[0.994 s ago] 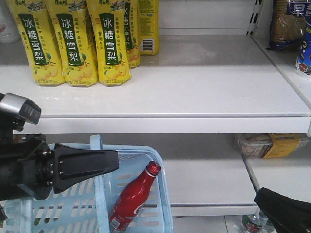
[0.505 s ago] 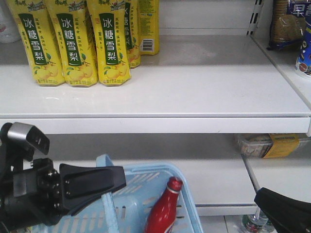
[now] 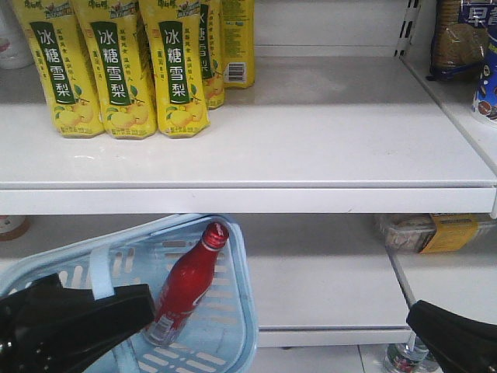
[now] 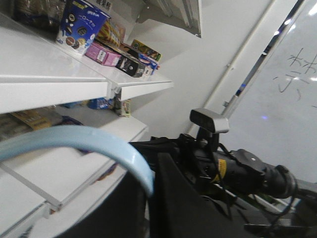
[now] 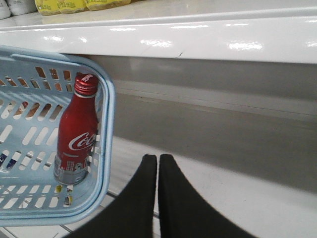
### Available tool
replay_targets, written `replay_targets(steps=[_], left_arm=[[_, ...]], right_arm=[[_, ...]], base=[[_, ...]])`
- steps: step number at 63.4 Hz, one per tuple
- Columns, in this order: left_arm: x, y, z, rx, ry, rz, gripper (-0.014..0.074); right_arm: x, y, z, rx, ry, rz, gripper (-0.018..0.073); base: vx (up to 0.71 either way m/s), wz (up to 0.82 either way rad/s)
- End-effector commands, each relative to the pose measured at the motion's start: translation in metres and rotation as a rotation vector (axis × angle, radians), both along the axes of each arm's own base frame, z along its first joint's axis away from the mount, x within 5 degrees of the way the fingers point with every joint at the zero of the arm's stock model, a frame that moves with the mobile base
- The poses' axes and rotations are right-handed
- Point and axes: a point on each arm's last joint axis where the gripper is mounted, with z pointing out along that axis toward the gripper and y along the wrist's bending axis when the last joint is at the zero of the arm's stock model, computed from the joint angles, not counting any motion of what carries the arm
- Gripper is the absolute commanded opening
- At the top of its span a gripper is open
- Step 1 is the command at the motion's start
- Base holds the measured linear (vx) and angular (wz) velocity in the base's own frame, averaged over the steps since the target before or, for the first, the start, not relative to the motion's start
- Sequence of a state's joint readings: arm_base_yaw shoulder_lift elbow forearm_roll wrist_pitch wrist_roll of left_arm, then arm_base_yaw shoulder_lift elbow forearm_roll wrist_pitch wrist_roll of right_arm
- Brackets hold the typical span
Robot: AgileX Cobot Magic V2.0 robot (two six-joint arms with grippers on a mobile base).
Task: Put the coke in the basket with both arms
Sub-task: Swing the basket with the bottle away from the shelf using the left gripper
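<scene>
The coke (image 5: 77, 134) leans in the tilted basket (image 3: 237, 326); a jolt could tip it out. Right fingers (image 5: 158, 168) pressed together; left gripper (image 3: 78, 322) grips the handle, I judge.

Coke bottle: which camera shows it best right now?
Right wrist view: the coke shows whole, cap to base, inside the basket. The front view shows it too, with its base partly behind the left gripper. The left wrist view misses it.

The left gripper (image 3: 116, 311) is covering the basket (image 3: 233, 256) near wall — its jaws are blurring into one dark mass. The bottom edge is cropping the right gripper (image 5: 158, 163) — only the tips are showing.
</scene>
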State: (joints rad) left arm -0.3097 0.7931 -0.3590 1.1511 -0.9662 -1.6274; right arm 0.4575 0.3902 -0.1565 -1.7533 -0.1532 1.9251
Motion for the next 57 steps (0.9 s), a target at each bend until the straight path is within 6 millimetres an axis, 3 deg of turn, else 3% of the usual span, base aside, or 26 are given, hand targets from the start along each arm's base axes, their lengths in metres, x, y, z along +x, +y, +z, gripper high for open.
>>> replay_targets(steps=[1,21,47,57], left_arm=[[-0.008,0.005,0.025,-0.068,-0.175,0.034,-0.0006],[0.0,0.017,0.02,0.096,-0.243,0.282,-0.0006],[0.024,0.043,0.005,0.314,-0.161,0.649,-0.0006],[0.023,0.053,-0.009,0.349,-0.086,0.739,-0.0006]], right_arm=[[0.002,-0.001,0.009,-0.03,-0.045,-0.015,-0.0005],[0.002,-0.001,0.009,-0.03,-0.045,-0.015,-0.0005],[0.002,-0.001,0.009,-0.03,-0.045,-0.015,-0.0005],[0.002,-0.001,0.009,-0.03,-0.045,-0.015,-0.0005]], base=[[0.0,0.0],[0.0,0.0],[0.0,0.0],[0.0,0.0]])
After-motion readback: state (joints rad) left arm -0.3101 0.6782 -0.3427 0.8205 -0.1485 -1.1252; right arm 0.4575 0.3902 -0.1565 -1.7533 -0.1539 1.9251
